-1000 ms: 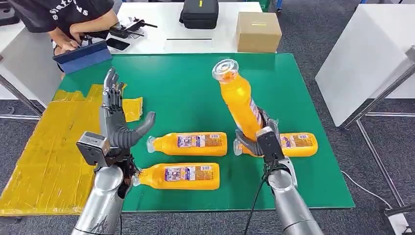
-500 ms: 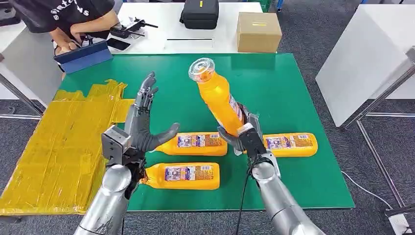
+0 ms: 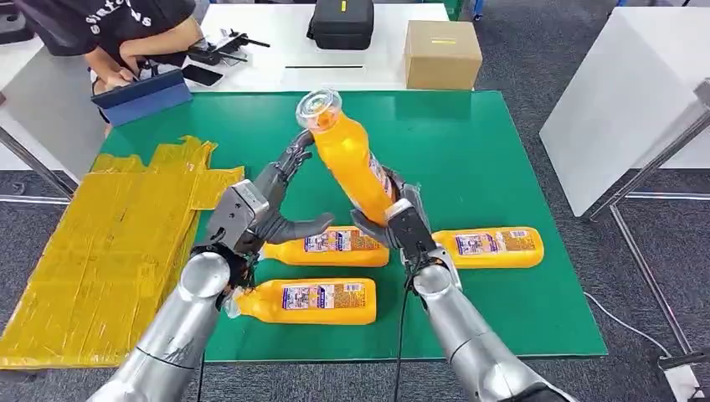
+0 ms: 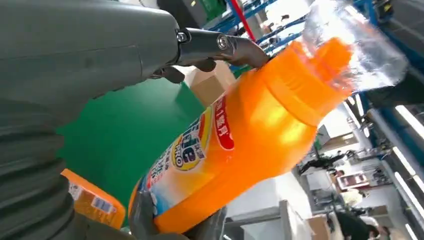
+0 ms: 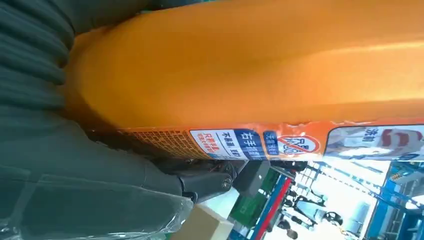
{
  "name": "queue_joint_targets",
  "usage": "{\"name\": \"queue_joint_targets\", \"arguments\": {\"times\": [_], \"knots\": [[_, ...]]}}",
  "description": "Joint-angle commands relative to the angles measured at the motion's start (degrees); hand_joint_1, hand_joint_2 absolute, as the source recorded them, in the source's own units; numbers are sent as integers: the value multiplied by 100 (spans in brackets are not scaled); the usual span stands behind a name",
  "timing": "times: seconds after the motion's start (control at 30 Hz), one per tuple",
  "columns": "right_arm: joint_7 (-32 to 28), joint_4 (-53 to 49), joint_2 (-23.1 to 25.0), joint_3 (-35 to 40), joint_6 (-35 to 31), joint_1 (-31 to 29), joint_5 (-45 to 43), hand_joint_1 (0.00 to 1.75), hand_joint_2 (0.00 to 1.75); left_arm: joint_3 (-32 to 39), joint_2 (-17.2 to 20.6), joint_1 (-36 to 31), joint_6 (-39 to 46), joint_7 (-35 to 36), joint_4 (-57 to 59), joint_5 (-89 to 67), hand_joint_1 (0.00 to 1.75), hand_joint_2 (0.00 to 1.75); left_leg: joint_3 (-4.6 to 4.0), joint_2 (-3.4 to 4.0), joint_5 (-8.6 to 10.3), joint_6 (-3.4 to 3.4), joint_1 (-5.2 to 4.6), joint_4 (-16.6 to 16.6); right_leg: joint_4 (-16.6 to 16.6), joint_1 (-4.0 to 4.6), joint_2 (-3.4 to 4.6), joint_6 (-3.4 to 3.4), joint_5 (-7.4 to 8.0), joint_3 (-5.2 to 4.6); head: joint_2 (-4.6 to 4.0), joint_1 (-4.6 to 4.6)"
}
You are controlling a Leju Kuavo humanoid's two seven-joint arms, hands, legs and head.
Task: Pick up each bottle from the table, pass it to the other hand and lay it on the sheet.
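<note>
free: bare green counter (image 3: 469, 151) at 12–2 o'clock of the raised bottle (image 3: 347, 163) | blocked 6 o'clock: three lying bottles (image 3: 331, 244) (image 3: 310, 301) (image 3: 490, 246) | 9 o'clock: left hand (image 3: 259, 213), fingers (image 3: 295, 155) touching the bottle's neck, yellow sheet (image 3: 92, 251) beyond | far edge: cardboard box (image 3: 442, 52), black case (image 3: 341, 23)

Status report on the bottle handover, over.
Right hand grips lifted bottle. Left hand open, fingers touching its neck. Three bottles on table; path clear.
</note>
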Motion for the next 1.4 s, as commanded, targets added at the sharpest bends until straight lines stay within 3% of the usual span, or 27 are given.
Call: {"name": "queue_joint_targets", "arguments": {"times": [0.03, 0.33, 0.47, 0.6, 0.73, 0.87, 1.07, 1.4], "knots": [[-51, 585, 108, 256, -12, -463, -74, 175, 175, -221, 338, -689, -144, 116, 975, 132, 0, 175, 22, 5, -8, -18, 1, 2, 4, 1, -2, -6, -8, 19, 0, 0], [-216, 687, 245, 418, -60, -585, -137, 175, 175, -227, 259, -1009, -90, 81, 1563, 303, 0, 175, 16, 6, -8, -17, -1, 5, 8, -1, 0, -5, -7, 13, 0, 0], [-300, 787, 320, 679, -517, -641, 166, 175, 175, -115, 243, -1044, -190, 119, 1636, 647, 0, 175, 13, 9, -6, -15, 1, 3, 5, 1, 3, -5, -4, 9, 0, 0], [-370, 1032, 438, 933, -1191, -750, 452, 175, 175, 299, 90, -1133, -832, 443, 1823, 1912, 0, 175, 7, 9, -3, -10, 2, 1, 1, 2, 5, -4, -1, 4, 0, -2], [-370, 1078, 442, 960, -1222, -782, 427, 175, 175, 286, 95, -1132, -827, 502, 1785, 2011, 0, 175, 21, 9, -11, -17, 2, 6, 8, 2, 2, -5, -9, 18, 0, 0], [-370, 1242, 474, 1137, -1417, -862, 360, 173, 175, 468, -21, -1049, -928, 932, 1677, 3179, 0, 175, 13, 7, -6, -14, 2, 3, 4, 1, 1, -4, -5, 10, 0, 0], [-370, 1368, 452, 1417, -1608, -899, 93, 175, 175, 378, -72, -677, -367, 1159, 831, 4899, 0, 175, 18, 2, -8, -15, 3, 0, -1, 3, -4, -4, -8, 18, 0, 0], [-370, 1602, 465, 1567, -1832, -938, -35, 175, 175, 387, -80, -621, 48, 947, 773, 5346, 0, 175, 21, -2, -8, -20, 4, 3, 2, 5, -8, -7, -10, 22, 0, 0]]}}
